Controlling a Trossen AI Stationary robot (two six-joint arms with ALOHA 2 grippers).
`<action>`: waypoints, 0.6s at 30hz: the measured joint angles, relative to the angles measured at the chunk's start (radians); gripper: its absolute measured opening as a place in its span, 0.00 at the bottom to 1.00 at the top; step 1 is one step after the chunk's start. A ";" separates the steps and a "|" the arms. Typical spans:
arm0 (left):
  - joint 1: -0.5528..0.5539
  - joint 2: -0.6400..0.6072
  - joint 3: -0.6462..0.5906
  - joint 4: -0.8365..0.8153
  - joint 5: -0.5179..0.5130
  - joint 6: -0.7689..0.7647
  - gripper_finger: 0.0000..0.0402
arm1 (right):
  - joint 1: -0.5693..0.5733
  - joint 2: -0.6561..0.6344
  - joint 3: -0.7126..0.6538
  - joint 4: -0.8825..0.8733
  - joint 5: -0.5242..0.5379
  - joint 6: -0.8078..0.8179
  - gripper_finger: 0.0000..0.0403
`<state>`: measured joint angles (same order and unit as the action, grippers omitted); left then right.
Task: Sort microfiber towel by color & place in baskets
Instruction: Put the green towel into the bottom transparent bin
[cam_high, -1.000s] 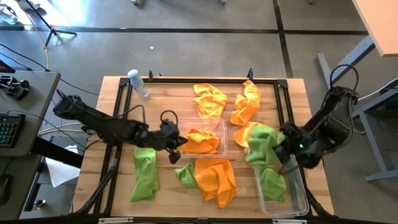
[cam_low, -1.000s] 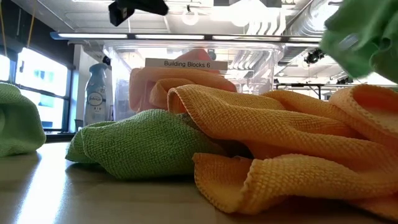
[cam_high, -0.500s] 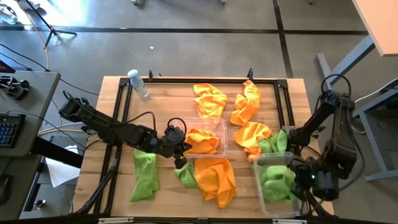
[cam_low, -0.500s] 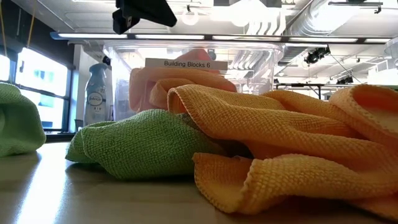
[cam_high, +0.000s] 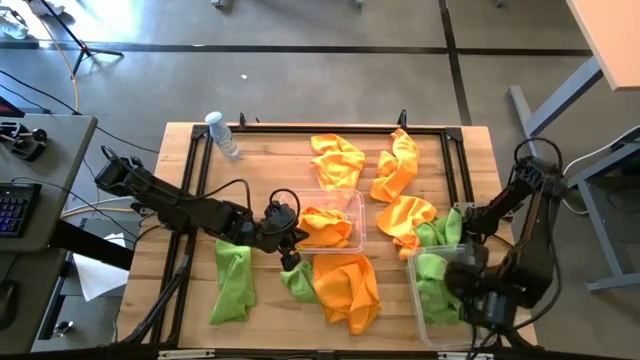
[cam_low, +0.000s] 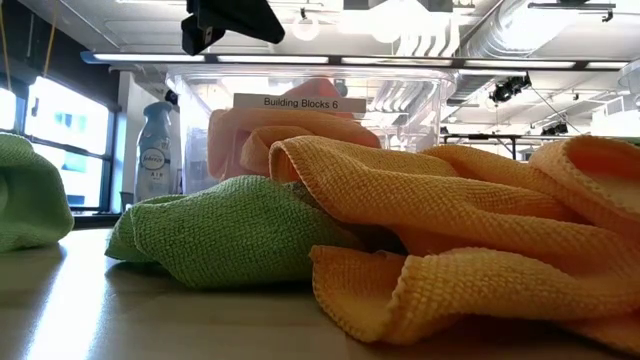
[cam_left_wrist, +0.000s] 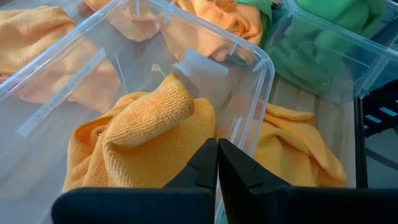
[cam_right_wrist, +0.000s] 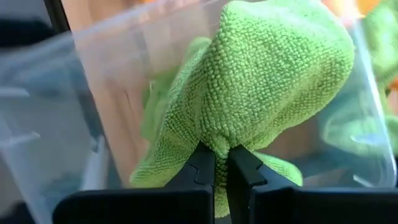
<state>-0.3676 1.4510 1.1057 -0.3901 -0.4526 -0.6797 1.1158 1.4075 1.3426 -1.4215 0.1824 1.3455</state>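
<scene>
Orange and lime green microfiber towels lie scattered on the wooden table. One orange towel lies in the centre basket. My left gripper is shut and hangs over that basket's left end, empty. My right gripper is over the right basket by the near right corner, shut on a green towel. Loose on the table are green towels and orange towels. My right gripper pinches a raised fold of the green towel between its two fingers, several layers bunched together. The towel spreads out beyond the fingertips over the right basket. Whether the towel's lower part rests on the basket floor I cannot tell.
A Febreze air freshener bottle stands near the far left corner. A dark frame rail runs along the table's left side and another along the right. Bare wood shows between the bottle and the centre basket.
My right gripper carried the green towel from just beyond the right basket's far end toward the near edge and down over the right basket, staying shut on it. The towel, first bunched above the table, now hangs from the gripper over the basket. My left gripper shifted slightly toward the right and near edge, then held still.
</scene>
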 joint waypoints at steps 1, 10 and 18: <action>0.000 0.000 0.000 0.000 0.000 0.000 0.00 | -0.009 0.019 0.000 0.004 -0.010 -0.049 0.00; -0.002 0.000 0.000 0.002 0.017 0.000 0.00 | -0.052 0.161 -0.074 0.137 -0.133 -0.380 0.00; -0.002 0.000 0.000 0.008 0.025 0.000 0.00 | -0.057 0.107 -0.328 0.434 -0.184 -0.350 0.00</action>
<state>-0.3695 1.4512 1.1057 -0.3820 -0.4272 -0.6792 1.0584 1.5140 1.0149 -0.9870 -0.0021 0.9954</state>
